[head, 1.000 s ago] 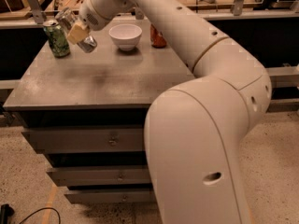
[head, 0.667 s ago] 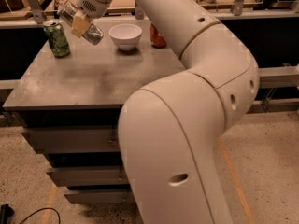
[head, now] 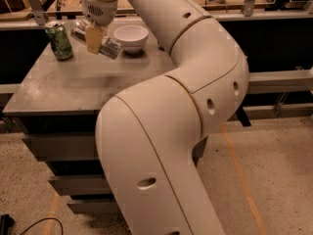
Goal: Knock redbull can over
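The redbull can [head: 110, 47] is a slim silver can with dark markings. It is held tilted above the back of the grey table [head: 73, 82], between the green-patterned can [head: 59, 40] and the white bowl [head: 130, 36]. My gripper [head: 95, 37] is right over the can's middle and covers part of it with a tan pad. One end of the can shows left of the gripper, the other end right of it. The can hangs from the gripper, off the table.
The green-patterned can stands upright at the table's back left. The white bowl sits at the back middle. My large white arm [head: 195, 82] fills the right half of the view and hides the table's right side. Drawers [head: 54, 148] sit below the tabletop.
The arm has swung and now fills more of the view. The gripper and the tilted silver can have stayed between the green can and the bowl, shifting slightly right.
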Controlling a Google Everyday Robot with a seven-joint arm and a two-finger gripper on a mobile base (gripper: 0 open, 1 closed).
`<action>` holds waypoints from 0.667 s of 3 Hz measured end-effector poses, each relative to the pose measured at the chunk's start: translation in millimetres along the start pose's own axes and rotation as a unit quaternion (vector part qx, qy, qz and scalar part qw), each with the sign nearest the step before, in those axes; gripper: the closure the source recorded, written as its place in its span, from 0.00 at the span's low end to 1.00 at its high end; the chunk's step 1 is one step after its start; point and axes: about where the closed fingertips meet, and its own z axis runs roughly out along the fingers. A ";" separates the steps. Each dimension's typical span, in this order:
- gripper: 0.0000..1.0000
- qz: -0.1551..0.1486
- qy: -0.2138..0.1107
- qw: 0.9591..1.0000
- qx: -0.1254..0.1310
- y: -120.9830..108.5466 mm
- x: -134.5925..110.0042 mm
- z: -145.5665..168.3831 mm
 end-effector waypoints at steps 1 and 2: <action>0.83 0.009 0.007 0.998 -0.062 17.7 20.2 23.1; 0.59 0.002 -0.021 0.996 -0.090 15.9 29.1 55.4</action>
